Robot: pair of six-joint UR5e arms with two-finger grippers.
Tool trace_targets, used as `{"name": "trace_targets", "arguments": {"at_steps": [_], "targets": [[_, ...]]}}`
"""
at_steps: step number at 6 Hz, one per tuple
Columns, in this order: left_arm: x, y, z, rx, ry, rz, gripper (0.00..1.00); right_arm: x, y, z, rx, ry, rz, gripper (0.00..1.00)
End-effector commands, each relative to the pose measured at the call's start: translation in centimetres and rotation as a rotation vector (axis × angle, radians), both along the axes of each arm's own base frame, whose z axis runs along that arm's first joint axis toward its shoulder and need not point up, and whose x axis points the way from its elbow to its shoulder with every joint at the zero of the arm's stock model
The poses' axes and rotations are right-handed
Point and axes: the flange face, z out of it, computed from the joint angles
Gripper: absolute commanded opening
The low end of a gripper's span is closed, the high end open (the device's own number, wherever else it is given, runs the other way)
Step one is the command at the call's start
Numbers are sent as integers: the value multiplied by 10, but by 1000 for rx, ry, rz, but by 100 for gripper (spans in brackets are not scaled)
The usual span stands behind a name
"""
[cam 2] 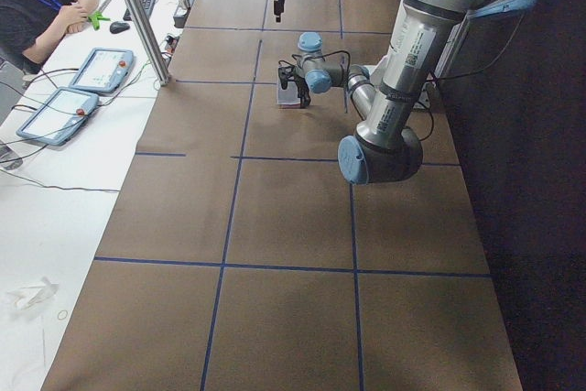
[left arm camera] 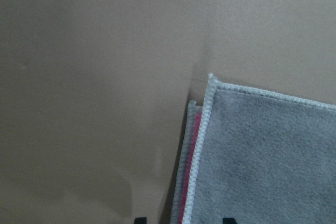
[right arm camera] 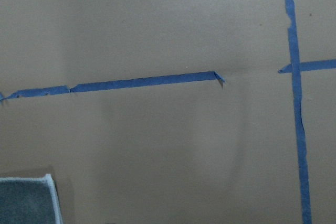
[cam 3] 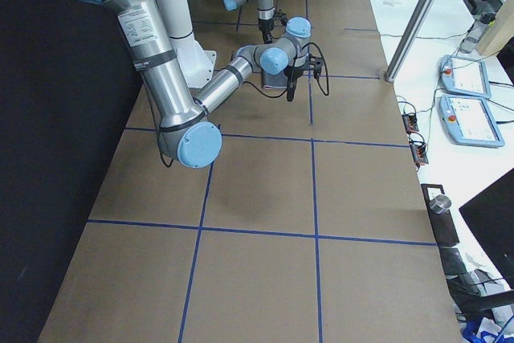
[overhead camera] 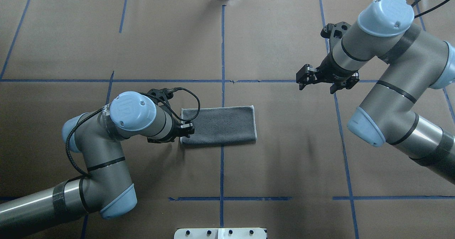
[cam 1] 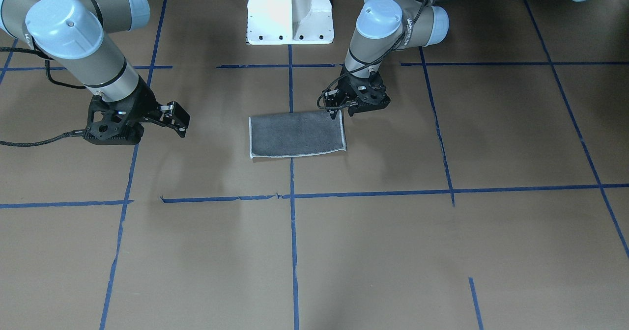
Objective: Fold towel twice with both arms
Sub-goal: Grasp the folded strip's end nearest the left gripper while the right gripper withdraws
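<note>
The towel (cam 1: 295, 133) lies flat in the middle of the table as a dark grey rectangle with a pale stitched edge, folded in two layers. It also shows in the overhead view (overhead camera: 220, 125). The left wrist view shows its corner (left arm camera: 262, 161) with a pink strip between the layers. My left gripper (overhead camera: 186, 130) is low at the towel's left short end, open, its fingertips (left arm camera: 139, 220) straddling the edge. My right gripper (cam 1: 179, 119) is open and empty, raised well off to the towel's right. The right wrist view shows only a towel corner (right arm camera: 26, 200).
The white pedestal (cam 1: 290, 11) stands behind the towel. Blue tape lines (cam 1: 292, 241) cross the brown table cover. An operator (cam 2: 37, 6) sits at a side desk with tablets (cam 2: 101, 66), beyond a metal post (cam 2: 137, 16).
</note>
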Motion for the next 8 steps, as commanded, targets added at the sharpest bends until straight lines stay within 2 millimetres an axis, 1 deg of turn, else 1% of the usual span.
{"name": "trace_targets", "arguments": {"at_steps": [1,2,3,4,5,6,7,8], "targets": [[6,6,2,-2,-5,11,53,-1,-1,2,-2,5,2,100],[9,9,3,-2,-6,17,47,0,-1,3,-2,7,3,100],[10,9,1,-2,-3,18,47,0,-1,5,-3,10,4,100],[10,10,0,-1,-1,20,43,-1,0,8,-7,13,2,100],[11,11,0,0,-2,22,20,0,0,9,-8,15,2,100],[11,11,-1,3,-1,24,3,0,1,10,-9,16,2,100],[11,11,-3,6,1,26,0,0,1,10,-9,16,2,100],[8,13,-16,10,15,25,0,1,1,10,-9,16,4,100]]}}
